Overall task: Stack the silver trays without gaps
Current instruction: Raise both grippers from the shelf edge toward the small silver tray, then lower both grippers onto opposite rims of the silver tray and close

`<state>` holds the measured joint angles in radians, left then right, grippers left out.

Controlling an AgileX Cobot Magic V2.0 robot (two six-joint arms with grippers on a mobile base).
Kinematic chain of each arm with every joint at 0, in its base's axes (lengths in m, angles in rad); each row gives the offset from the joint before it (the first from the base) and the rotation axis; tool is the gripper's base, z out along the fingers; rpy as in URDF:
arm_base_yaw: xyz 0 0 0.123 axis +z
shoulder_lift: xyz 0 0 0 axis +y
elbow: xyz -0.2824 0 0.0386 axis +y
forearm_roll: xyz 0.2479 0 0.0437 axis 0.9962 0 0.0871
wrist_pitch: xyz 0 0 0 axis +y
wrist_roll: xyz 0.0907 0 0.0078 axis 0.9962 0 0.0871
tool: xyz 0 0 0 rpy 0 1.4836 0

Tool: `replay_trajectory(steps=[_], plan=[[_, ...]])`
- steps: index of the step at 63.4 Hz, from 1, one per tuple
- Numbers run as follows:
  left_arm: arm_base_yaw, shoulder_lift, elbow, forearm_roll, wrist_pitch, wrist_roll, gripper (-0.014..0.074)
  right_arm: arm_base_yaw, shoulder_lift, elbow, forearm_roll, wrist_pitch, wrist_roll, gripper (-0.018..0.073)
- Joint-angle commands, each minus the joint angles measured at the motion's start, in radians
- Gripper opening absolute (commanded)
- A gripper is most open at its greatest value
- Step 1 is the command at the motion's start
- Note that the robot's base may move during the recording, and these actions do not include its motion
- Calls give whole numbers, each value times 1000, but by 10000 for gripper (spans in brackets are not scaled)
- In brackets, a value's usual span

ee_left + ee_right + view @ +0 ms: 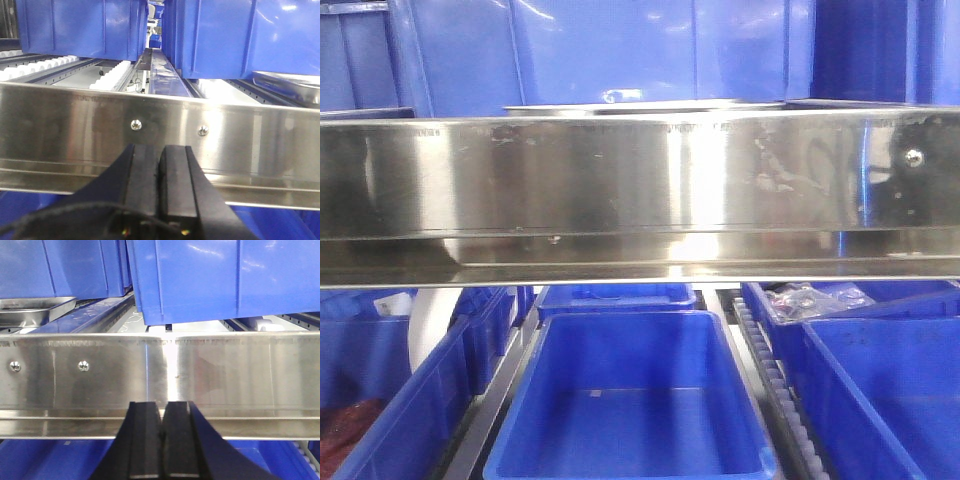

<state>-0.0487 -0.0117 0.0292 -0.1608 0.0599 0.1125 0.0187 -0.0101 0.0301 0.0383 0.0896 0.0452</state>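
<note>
A silver tray lies on the upper shelf at the far left of the right wrist view, behind the steel rail. The same tray's rim shows at the right edge of the left wrist view. In the front view only thin tray rims peek above the rail. My left gripper is shut and empty, just in front of the brushed-steel front rail. My right gripper is shut and empty, also in front of the rail. Neither gripper shows in the front view.
Blue plastic bins stand on the roller shelf behind the rail, also in the right wrist view. Below the rail, an empty blue bin sits in the middle, with more bins left and right.
</note>
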Motion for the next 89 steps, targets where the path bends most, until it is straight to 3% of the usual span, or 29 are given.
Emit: replay_trajectory(steps=[1,19,22,30,33,39,46,50,56,68,75,89], plan=[[-3,-37,-4,-36,-99,-4,-47,0,-19,0,-10,-117,-12,50],[-3,-33,-51,-47,-157,-4,-47,0,-19,-30,32,-222,1,50],[-3,-23,-105,-35,-108,-4,-47,0,-19,-70,35,-183,1,50],[-3,26,-328,22,153,0,-43,0,-9,-236,35,38,1,77],[-3,57,-404,26,233,13,-25,0,3,-306,35,106,1,129],[-3,147,-588,25,399,71,100,0,53,-440,35,223,0,325],[-3,253,-695,17,457,79,289,0,129,-523,35,245,0,525],[-3,312,-730,17,465,79,365,0,175,-550,32,245,-1,598],[-11,400,-769,16,473,89,385,0,249,-585,32,246,-10,627],[-136,538,-884,-10,494,147,385,26,418,-717,52,298,-11,627],[-237,645,-978,-52,542,207,385,110,530,-814,55,339,-13,627],[-453,930,-1179,-54,617,209,385,295,826,-1018,55,437,-14,625]])
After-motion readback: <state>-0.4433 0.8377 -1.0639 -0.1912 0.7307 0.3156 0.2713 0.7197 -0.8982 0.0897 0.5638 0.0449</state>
